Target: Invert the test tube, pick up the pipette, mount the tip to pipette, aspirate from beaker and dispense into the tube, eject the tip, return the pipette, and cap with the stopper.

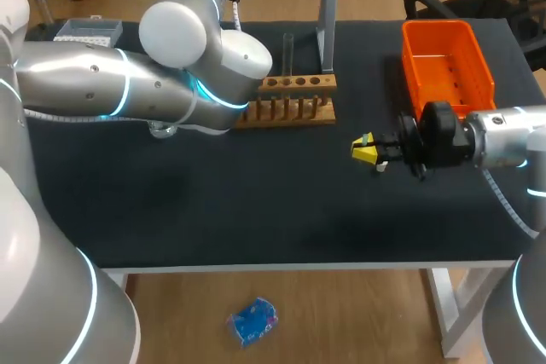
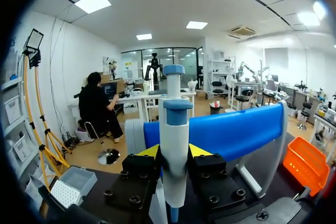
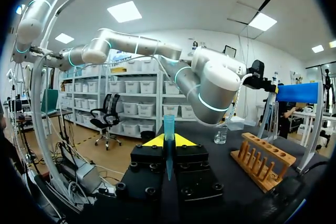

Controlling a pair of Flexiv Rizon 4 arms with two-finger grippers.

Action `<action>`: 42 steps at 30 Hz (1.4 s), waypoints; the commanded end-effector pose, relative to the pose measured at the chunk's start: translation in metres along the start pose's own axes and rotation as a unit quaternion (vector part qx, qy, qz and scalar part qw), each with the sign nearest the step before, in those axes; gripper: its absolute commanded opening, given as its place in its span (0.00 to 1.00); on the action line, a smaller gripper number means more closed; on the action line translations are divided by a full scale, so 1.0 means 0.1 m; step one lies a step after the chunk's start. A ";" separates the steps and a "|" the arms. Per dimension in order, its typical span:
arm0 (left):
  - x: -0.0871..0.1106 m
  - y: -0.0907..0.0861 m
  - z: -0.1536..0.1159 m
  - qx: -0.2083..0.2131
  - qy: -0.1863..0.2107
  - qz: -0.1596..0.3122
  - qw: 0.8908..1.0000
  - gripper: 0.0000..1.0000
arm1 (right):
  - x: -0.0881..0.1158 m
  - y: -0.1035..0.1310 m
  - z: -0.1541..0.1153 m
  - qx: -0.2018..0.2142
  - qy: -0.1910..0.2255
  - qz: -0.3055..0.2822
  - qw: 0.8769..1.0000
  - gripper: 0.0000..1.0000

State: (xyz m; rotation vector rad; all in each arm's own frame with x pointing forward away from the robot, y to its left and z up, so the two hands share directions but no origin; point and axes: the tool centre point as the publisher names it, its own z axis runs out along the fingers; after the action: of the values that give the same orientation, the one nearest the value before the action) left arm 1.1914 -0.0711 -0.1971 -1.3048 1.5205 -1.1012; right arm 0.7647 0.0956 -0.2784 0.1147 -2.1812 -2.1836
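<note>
In the left wrist view my left gripper [image 2: 174,153] is shut on a white and blue pipette [image 2: 174,129], which stands upright between its fingers. In the head view that gripper is hidden behind my left arm [image 1: 205,66]. My right gripper [image 1: 365,151] hovers over the table right of the middle, shut on a blue pipette tip [image 3: 168,135] held upright. A clear test tube [image 1: 288,53] stands upright in the wooden rack [image 1: 294,98]. A clear beaker [image 3: 221,135] sits under my left arm, to the left of the rack [image 3: 262,161].
An orange bin [image 1: 448,66] stands at the back right of the table. A tip box [image 1: 85,33] lies at the back left. The blue pipette stand [image 1: 327,14] rises just behind the rack, close ahead of my left gripper [image 2: 231,132].
</note>
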 end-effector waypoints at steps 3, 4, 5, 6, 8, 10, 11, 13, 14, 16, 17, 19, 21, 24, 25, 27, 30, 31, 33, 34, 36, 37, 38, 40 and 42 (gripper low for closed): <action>0.01 -0.22 -0.05 0.003 -0.004 0.004 1.000 0.00 | 0.01 0.00 0.00 0.000 0.000 0.000 1.000 0.00; 0.01 -0.25 -0.05 0.005 -0.006 0.005 1.000 0.00 | 0.01 0.00 0.00 0.000 0.000 0.000 1.000 0.00; 0.01 -0.28 -0.06 0.008 -0.006 0.006 1.000 0.00 | 0.01 0.00 0.00 0.000 0.000 0.000 1.000 0.00; 0.01 -0.31 -0.07 0.010 -0.007 0.007 1.000 0.00 | 0.01 0.00 0.00 0.000 0.000 0.000 1.000 0.00; 0.01 -0.37 -0.09 0.015 -0.009 0.010 1.000 0.00 | 0.01 0.00 0.00 0.000 0.000 0.000 1.000 0.00; 0.01 -0.41 -0.11 0.018 -0.010 0.011 1.000 0.00 | 0.01 0.00 0.00 0.000 0.000 0.000 1.000 0.00; 0.01 -0.43 -0.13 0.020 -0.010 0.012 1.000 0.00 | 0.01 0.00 0.00 0.000 0.000 0.000 1.000 0.00; 0.01 -0.46 -0.16 0.022 -0.010 0.014 1.000 0.00 | 0.01 0.00 0.00 0.000 0.000 0.000 1.000 0.00; 0.02 -0.48 -0.19 0.023 -0.009 0.014 1.000 0.00 | 0.01 0.00 0.00 0.000 0.000 0.000 1.000 0.00; 0.05 -0.51 -0.25 0.019 0.006 0.011 1.000 0.00 | 0.01 0.00 0.00 0.000 0.000 0.000 1.000 0.00; 0.07 -0.52 -0.30 0.017 0.009 0.015 1.000 0.00 | 0.01 0.00 0.00 0.000 0.000 0.000 1.000 0.00; 0.11 -0.54 -0.40 0.014 0.021 0.011 1.000 0.00 | 0.01 0.00 0.00 0.000 0.000 0.000 1.000 0.00; 0.14 -0.56 -0.51 0.013 0.034 0.013 0.999 0.00 | 0.01 0.00 0.00 0.000 0.000 0.000 1.000 0.00; 0.21 -0.59 -0.71 0.013 0.067 0.008 0.998 0.00 | 0.01 0.00 0.00 0.000 0.000 0.000 1.000 0.00; 0.24 -0.59 -0.79 0.015 0.084 0.014 0.996 0.00 | 0.01 0.00 0.00 0.000 0.000 0.000 1.000 0.00; 0.29 -0.60 -0.94 0.017 0.116 0.016 0.993 0.00 | 0.01 0.00 0.00 0.000 0.000 0.000 1.000 0.00; 0.35 -0.62 -1.17 0.023 0.171 0.014 0.985 0.00 | 0.01 0.00 0.00 0.000 0.000 0.000 1.000 0.00; 0.36 -0.62 -1.24 0.025 0.192 0.015 0.981 0.00 | 0.01 0.00 0.00 0.000 0.000 0.000 1.000 0.00; 0.40 -0.62 -1.39 0.025 0.219 0.015 0.975 0.00 | 0.01 0.00 0.00 0.000 0.000 0.000 1.000 0.00; 0.41 -0.62 -1.46 0.027 0.235 0.014 0.971 0.00 | 0.01 0.00 0.00 0.000 0.000 0.000 1.000 0.00; 0.43 -0.62 -1.60 0.029 0.263 0.021 0.964 0.00 | 0.01 0.00 0.00 0.000 0.000 0.000 1.000 0.00; 0.46 -0.61 -1.69 0.032 0.285 0.021 0.958 0.00 | 0.01 0.00 0.00 0.000 0.000 0.000 1.000 0.00; 0.48 -0.61 -1.75 0.033 0.301 0.025 0.953 0.00 | 0.01 0.00 0.00 0.000 0.000 0.000 1.000 0.00; 0.54 -0.60 -1.93 0.039 0.353 0.029 0.934 0.00 | 0.01 0.00 0.00 0.000 0.000 0.000 1.000 0.00; 0.58 -0.58 -2.06 0.042 0.383 0.036 0.922 0.00 | 0.01 0.00 0.00 0.000 0.000 0.000 1.000 0.00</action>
State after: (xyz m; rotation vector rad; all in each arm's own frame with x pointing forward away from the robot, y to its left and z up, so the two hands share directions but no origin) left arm 1.0515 -0.1415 -0.1008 -1.0106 1.7662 -1.4617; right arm 0.7647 0.0956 -0.2784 0.1146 -2.1812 -2.1836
